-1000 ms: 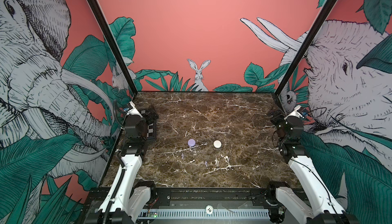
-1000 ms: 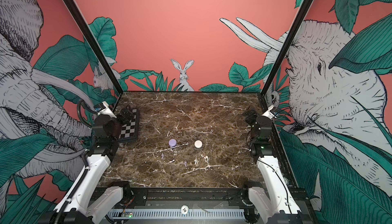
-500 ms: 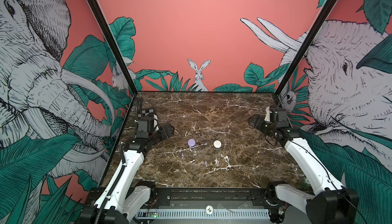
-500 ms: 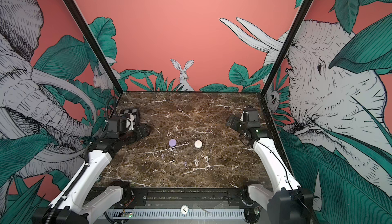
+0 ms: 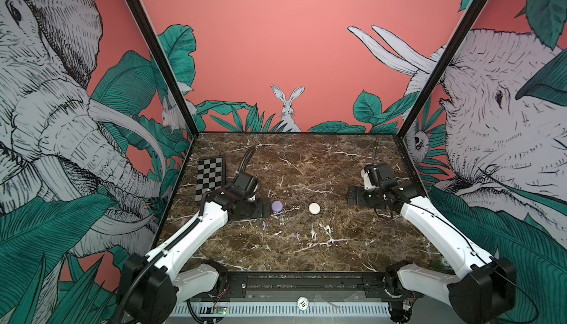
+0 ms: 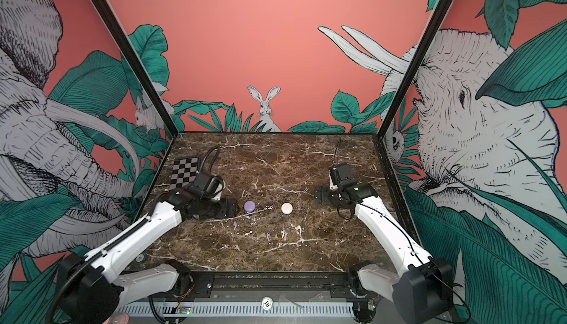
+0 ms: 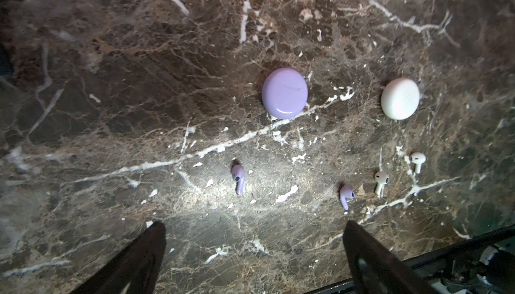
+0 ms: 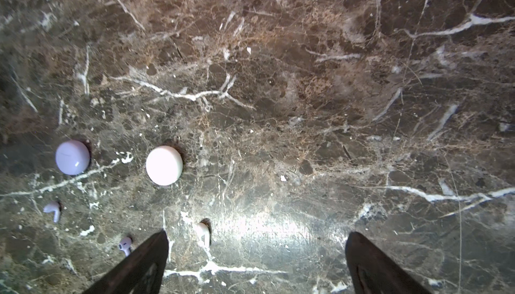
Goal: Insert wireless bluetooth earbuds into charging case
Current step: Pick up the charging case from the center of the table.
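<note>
Earbuds [image 7: 238, 178], two lilac, two white, lie loose on the table [image 5: 306, 159] on the robot's side of the closed lilac case [image 7: 284, 93] and white case [image 7: 400, 102]; left gripper [image 7: 253, 223] and right gripper [image 8: 257, 233] hover empty, jaws wide apart.

Brown white-veined tabletop [image 7: 111, 56], lilac case [image 7: 284, 93], white case [image 7: 400, 98].

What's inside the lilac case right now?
Interior hidden: the lilac case sits closed on the marble table. A lilac earbud and a second lilac earbud lie loose on the table outside it.
</note>
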{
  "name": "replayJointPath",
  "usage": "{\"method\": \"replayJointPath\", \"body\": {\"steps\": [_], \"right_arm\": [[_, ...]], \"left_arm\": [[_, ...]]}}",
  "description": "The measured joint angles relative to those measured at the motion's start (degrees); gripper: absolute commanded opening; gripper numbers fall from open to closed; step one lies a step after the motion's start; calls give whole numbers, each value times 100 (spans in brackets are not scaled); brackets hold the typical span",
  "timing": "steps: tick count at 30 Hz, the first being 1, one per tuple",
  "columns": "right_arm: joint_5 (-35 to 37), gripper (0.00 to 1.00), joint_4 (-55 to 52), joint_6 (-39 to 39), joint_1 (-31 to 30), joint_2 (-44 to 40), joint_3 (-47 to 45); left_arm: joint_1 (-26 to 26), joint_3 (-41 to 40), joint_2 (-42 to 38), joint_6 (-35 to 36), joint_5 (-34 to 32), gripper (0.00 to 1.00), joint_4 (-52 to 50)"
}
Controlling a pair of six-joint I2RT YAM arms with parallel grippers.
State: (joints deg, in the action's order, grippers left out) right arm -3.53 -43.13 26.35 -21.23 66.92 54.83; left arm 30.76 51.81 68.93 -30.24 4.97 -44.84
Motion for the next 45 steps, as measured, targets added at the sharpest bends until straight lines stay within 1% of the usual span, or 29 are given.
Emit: {"method": "replayJointPath", "body": {"steps": [4,11,20,22,26,30,31,32,33,43,45], "right_arm": [[157,98,-107,-9,-358,0,0],[400,98,-223,-24,-750,52,79],[509,98,-269,-26,-831,46,299],[507,98,-275,-26,-852,28,299],[505,98,-308,-26,-881,-22,299],[505,98,-330,-26,-894,-24,302],[507,98,-343,-26,-907,-26,302],[505,98,-356,-26,-916,-26,302],[505,98,-363,-26,-918,-26,302],[529,98,-396,-46,-940,-31,302],[533,98,-396,-55,-940,-31,302]], "left_arm": [[203,439,774,37,-197,99,-9],[476,901,1700,52,-358,99,-28],[846,1305,2789,55,-577,98,-85],[868,1421,2999,57,-627,94,-116],[874,1685,3418,48,-748,91,-122],[874,1853,3609,46,-927,87,-138],[874,1882,3633,46,-962,84,-138],[874,1926,3663,39,-997,78,-151],[874,1954,3687,42,-1003,76,-146],[881,2015,3842,22,-973,75,-92],[881,2009,3849,11,-966,73,-55]]}}
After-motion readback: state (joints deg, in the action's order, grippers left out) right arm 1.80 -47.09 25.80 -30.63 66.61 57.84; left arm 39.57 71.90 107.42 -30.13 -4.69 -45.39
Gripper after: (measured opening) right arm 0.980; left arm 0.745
